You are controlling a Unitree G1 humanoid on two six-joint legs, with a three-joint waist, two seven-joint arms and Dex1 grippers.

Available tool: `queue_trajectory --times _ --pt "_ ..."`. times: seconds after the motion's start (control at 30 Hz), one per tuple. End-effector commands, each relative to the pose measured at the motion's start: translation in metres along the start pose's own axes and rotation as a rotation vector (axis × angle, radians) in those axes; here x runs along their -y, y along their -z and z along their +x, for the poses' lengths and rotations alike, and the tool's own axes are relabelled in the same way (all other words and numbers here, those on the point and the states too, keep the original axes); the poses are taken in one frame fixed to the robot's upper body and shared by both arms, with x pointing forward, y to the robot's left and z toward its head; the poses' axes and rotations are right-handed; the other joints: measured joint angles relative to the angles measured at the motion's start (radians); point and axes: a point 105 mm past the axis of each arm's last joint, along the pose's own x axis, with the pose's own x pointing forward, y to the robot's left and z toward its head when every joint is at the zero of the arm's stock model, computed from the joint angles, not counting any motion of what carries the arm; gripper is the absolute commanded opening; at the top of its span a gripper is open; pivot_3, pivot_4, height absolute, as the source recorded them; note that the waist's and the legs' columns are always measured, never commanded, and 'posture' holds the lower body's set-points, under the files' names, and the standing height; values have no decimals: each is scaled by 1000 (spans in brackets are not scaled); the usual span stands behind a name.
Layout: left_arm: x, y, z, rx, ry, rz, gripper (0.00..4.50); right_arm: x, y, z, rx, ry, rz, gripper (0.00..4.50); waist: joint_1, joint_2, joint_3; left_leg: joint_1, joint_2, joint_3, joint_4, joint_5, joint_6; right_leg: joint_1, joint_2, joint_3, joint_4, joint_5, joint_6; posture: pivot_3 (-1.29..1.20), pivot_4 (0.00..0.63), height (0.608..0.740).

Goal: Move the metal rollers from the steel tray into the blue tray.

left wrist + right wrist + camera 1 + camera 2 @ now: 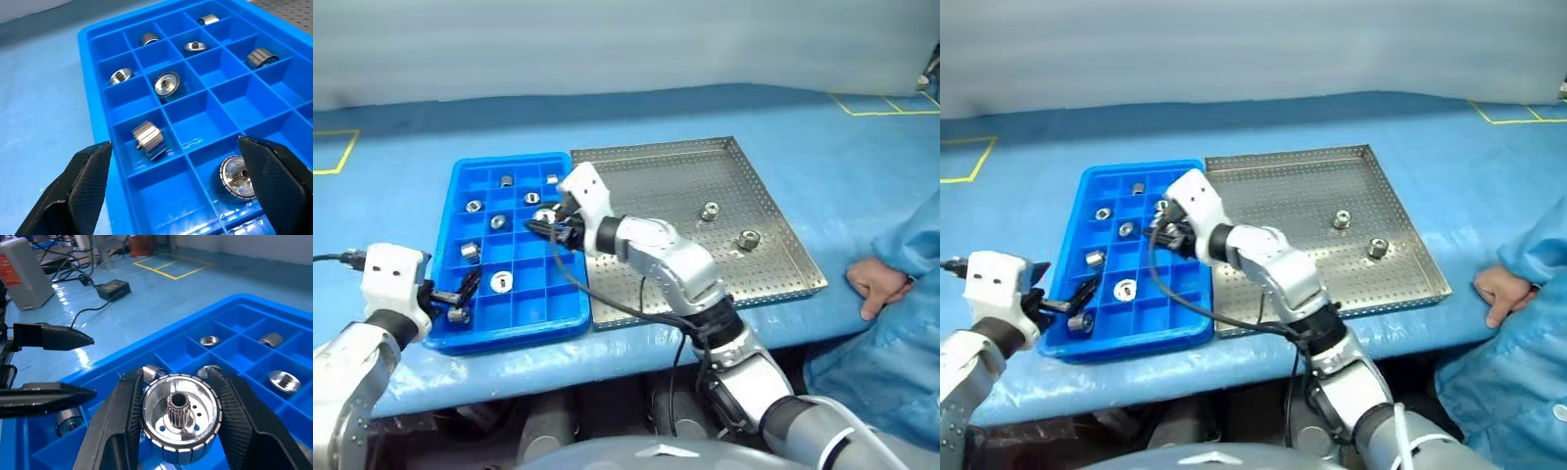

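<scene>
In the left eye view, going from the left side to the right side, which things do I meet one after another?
Left gripper, open → blue tray → right gripper, shut on a metal roller → steel tray with two rollers, one then another → a person's hand.

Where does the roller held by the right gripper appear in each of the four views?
Left eye view: the held roller sits at the right gripper, over the blue tray.
Right eye view: hidden behind the gripper, over the tray's upper right cells.
Left wrist view: I cannot pick it out among the rollers lying in cells.
Right wrist view: centre bottom, clamped between both fingers.
Shared landmark: the blue tray's grid.
</scene>
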Motion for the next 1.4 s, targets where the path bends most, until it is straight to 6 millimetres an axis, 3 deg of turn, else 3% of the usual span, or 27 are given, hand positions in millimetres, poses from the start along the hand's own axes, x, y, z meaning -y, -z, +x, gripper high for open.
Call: queue_trajectory --times 0.03,0.3,0.73,0.9,0.93,1.1,1.27,1.4 --pt "11 -8 -8 47 2 11 4500 0 -8 12 45 -31 -29 1747 23 0 0 0 0 -1 0 0 0 0 -1 -1 -1 0 0 114 150 740" --pt "12 3 -22 17 -15 -8 4500 9 6 20 15 -18 -42 1747 61 0 0 1 0 -7 0 -3 -10 0 -1 -8 0 -3 -6 153 150 740" --pt "23 4 -19 18 26 -17 4500 29 23 22 -15 17 54 1747 66 1 0 1 1 -9 -2 1 -6 2 2 -11 0 -4 -8 153 150 740" --pt "29 2 -10 38 62 -50 4500 38 12 14 52 82 32 3366 65 1 1 1 1 -9 -2 1 -7 2 2 -11 0 -5 -8 107 150 740" --pt "32 0 -8 47 78 -55 4500 38 9 11 67 87 26 3366 64 1 1 1 1 -9 -2 1 -7 2 2 -11 0 -5 -8 94 150 740" --pt "50 -15 10 109 173 -83 4500 52 -3 -24 71 207 -98 3366 63 1 1 0 0 -10 -2 2 -7 3 2 -11 1 -5 -8 20 150 740" --pt "80 -37 37 186 315 -95 4500 83 0 -96 -15 483 -188 3366 61 2 1 0 -2 -9 -1 2 -6 5 -1 -13 0 -5 -8 -103 150 740" --pt "97 -42 60 186 395 -98 4500 107 14 -147 -119 727 -188 3366 24 3 1 0 -3 -7 0 2 -6 6 1 -12 2 -5 -8 -193 150 740"
